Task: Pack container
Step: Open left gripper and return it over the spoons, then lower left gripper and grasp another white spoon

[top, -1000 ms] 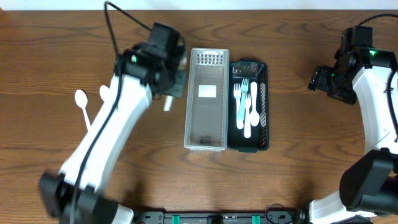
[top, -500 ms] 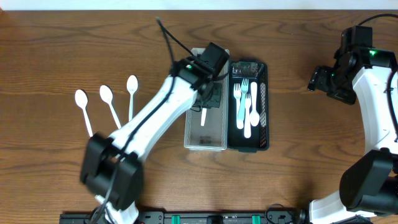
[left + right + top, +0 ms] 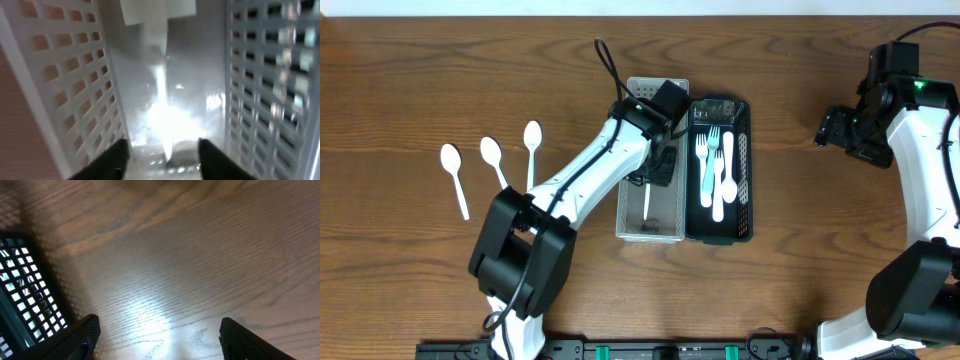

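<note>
Brown wooden surface carries a white perforated plastic bin at centre, a black mesh tray just beside it on the right. At left of frame lie three white plastic spoons, handles running roughly downward, far nearer the left arm. Inside the bin, a white plastic utensil lies lengthwise; the left fingers stand apart around its end. At upper right, the right fingers are spread apart over bare wood.
</note>
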Available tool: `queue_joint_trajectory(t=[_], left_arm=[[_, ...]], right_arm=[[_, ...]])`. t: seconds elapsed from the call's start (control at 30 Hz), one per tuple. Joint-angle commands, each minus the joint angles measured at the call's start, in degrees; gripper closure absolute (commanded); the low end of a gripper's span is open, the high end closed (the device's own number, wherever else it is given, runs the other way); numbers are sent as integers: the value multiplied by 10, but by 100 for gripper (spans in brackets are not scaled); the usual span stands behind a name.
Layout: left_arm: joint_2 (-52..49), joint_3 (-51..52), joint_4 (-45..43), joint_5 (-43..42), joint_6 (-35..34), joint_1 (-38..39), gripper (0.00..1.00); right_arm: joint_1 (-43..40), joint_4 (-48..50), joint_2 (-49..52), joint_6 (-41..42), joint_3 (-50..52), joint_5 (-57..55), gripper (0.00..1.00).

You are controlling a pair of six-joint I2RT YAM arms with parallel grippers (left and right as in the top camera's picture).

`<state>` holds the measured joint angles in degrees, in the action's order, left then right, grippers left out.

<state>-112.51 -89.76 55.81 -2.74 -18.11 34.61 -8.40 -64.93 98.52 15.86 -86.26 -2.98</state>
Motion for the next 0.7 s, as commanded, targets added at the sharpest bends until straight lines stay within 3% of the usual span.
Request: queue_joint_trajectory(t=[0.0, 0.17, 0.33, 0.5, 0.67], left_arm=[[59, -33, 14, 7, 50, -3, 45], [165, -37, 38, 73, 61, -37, 33], [242, -37, 71, 98, 61, -153, 28], [228, -29, 69, 94, 61, -288, 27], [158, -14, 29, 81, 75, -353, 28]], right_arm=[[-2, 0, 0, -7, 0, 2, 20], [-2, -1, 0, -7, 0, 2, 20], [-2, 0, 0, -7, 0, 2, 20], [-2, 0, 0, -7, 0, 2, 20], [-2, 0, 1, -7, 0, 2, 20]])
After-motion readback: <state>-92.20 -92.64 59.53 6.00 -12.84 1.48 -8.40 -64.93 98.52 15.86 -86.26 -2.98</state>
